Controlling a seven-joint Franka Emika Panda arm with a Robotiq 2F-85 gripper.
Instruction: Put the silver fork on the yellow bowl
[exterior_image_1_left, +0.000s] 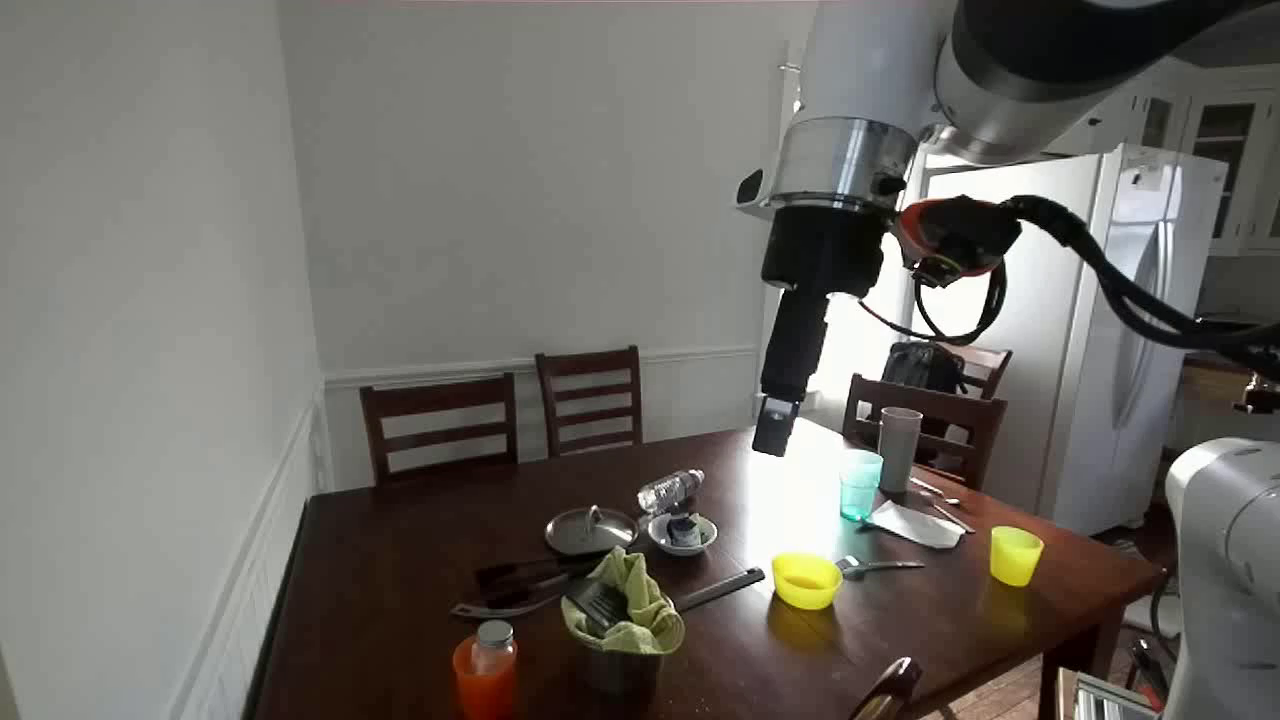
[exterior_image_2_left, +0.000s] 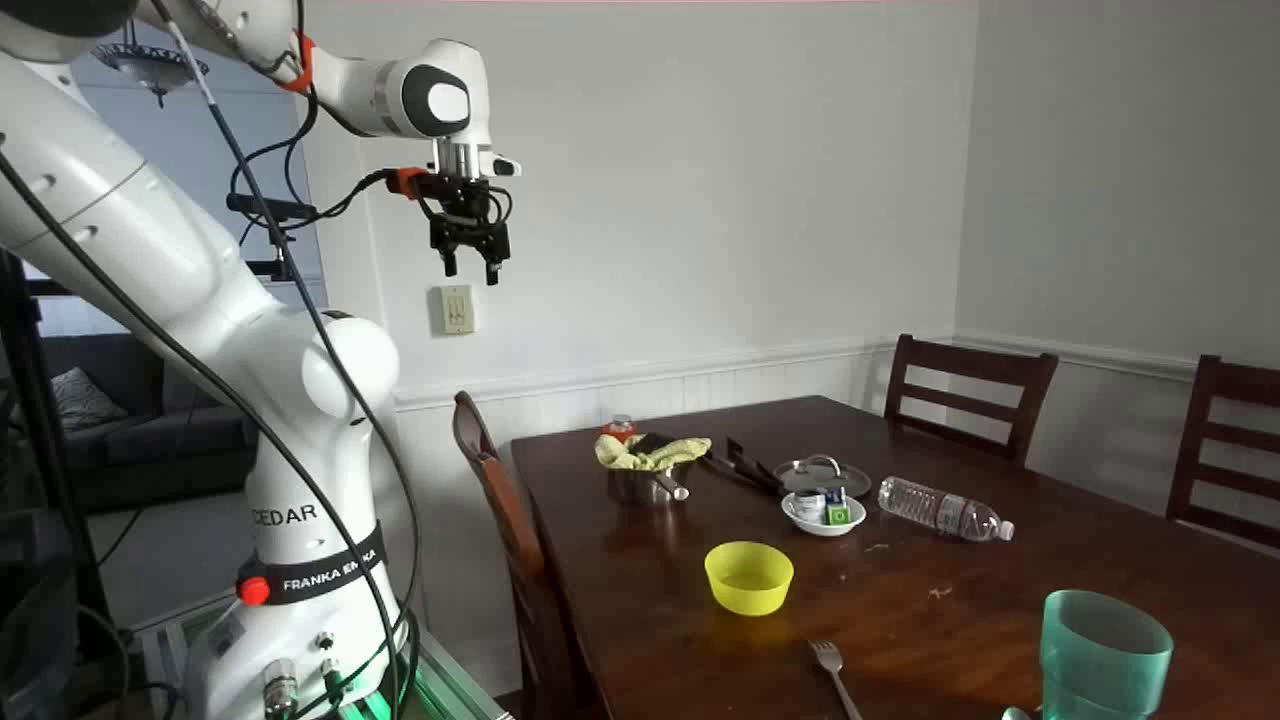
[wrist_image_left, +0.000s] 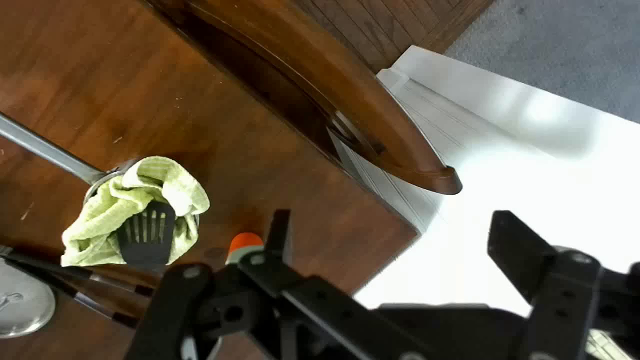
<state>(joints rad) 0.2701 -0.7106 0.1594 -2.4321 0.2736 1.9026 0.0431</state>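
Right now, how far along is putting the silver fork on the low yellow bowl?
Done: nothing; the silver fork lies on the dark wooden table, outside the low yellow bowl. In hand: nothing; the black gripper is open, empty. Left: grasping and placing.

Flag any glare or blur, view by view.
In an exterior view, glare washes out part of the table beyond the yellow bowl; in an exterior view, the silver fork shows distinct tines; in the wrist view, the wall is partly overexposed and the gripper looks soft-edged.

Table (exterior_image_2_left: 960, 610) is smooth, glossy wood. Bowl (exterior_image_2_left: 749, 578) appears smooth plastic; bottle (exterior_image_2_left: 935, 507), clear ribbed plastic. Fork (exterior_image_2_left: 839, 680) and lid (exterior_image_1_left: 588, 538) show shiny metal; towel (wrist_image_left: 112, 207) at left, creased matt cloth.
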